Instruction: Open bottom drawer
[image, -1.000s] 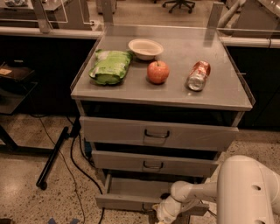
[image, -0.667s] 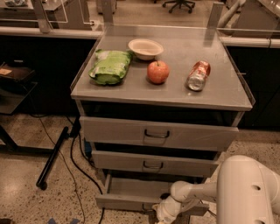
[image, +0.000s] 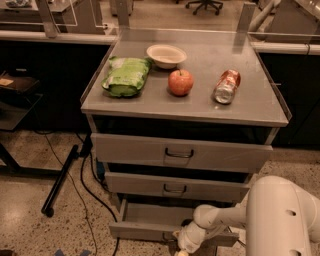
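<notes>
The bottom drawer (image: 145, 231) is the lowest of three grey fronts on the metal cabinet. It stands pulled out, and its plain grey inside (image: 152, 214) shows. My gripper (image: 184, 242) is at the middle of its front panel, where the handle sits; the handle itself is partly hidden behind the gripper. The white arm (image: 280, 215) reaches in from the lower right. The middle drawer (image: 175, 188) and the top drawer (image: 179, 153) each show a dark loop handle.
On the cabinet top (image: 250, 107) lie a green chip bag (image: 125, 76), a white bowl (image: 166, 54), a red apple (image: 180, 82) and a tipped soda can (image: 227, 86). A black pole (image: 60, 180) and cables (image: 92, 192) lie on the floor at left.
</notes>
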